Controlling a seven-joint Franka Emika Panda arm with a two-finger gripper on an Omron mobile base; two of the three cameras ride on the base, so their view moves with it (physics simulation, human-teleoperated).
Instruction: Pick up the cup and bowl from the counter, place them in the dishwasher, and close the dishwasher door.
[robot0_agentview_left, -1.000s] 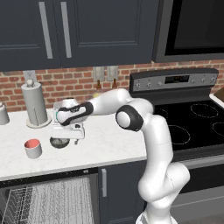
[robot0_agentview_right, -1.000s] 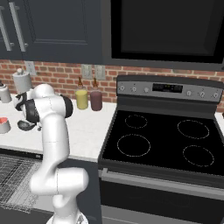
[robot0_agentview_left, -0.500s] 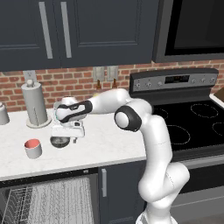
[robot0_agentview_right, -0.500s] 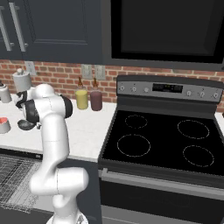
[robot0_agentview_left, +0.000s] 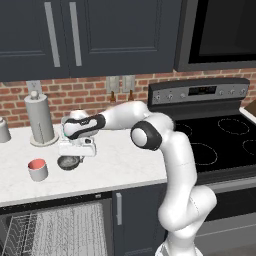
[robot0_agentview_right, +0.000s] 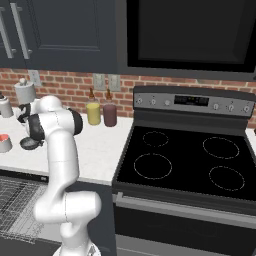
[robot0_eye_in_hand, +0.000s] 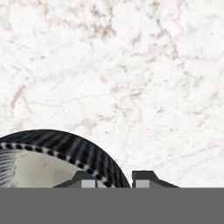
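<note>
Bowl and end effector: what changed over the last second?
The end effector has closed in on the bowl: in the hand view its fingertips straddle the bowl's rim, one inside and one outside. The arm barely moved. The bowl is in the same spot on the counter, the cup is unmoved, and the dishwasher remains open.

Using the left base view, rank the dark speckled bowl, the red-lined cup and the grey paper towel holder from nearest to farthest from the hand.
1. Dark grey speckled bowl: directly under the hand, its rim between the fingertips.
2. Short white cup with red inside: on the counter, toward the front edge beside the bowl.
3. Grey paper towel holder: back by the brick wall; its gap is close to the cup's.
</note>
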